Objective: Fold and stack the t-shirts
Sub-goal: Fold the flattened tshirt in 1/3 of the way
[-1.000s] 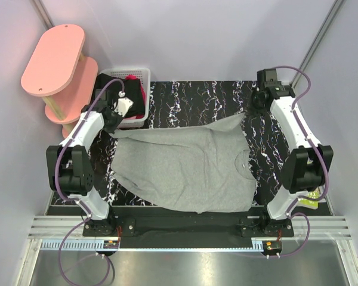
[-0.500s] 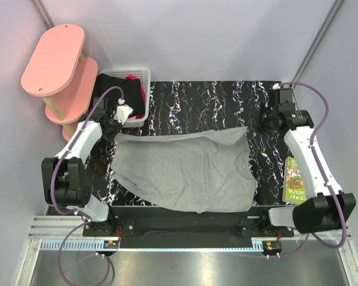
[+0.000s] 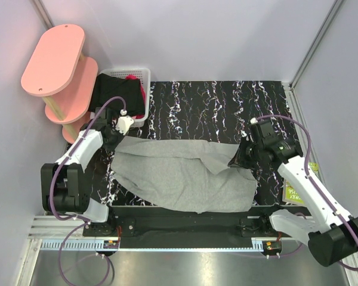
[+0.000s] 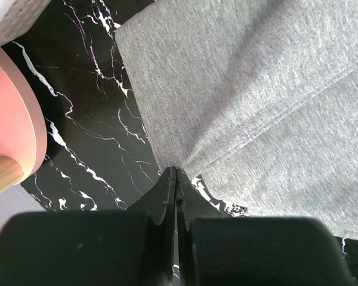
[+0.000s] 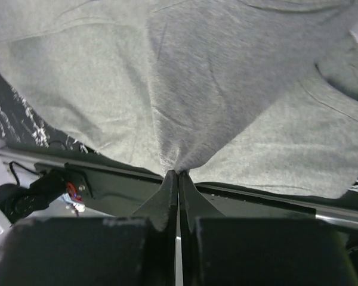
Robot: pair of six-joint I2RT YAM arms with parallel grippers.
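Left gripper (image 4: 175, 176) clenched on grey shirt (image 3: 185, 179), left edge; right gripper (image 5: 178, 176) clenched on its right side. Shirt lies along table (image 3: 197, 101) near edge.

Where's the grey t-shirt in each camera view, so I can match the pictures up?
Top external: grey t-shirt lies low in the centre, spread from left to right.
Left wrist: grey t-shirt fills the upper right, its edge pinched by the left gripper.
Right wrist: grey t-shirt fills the upper frame, pinched by the right gripper.
Shared landmark: the black marbled table under it.
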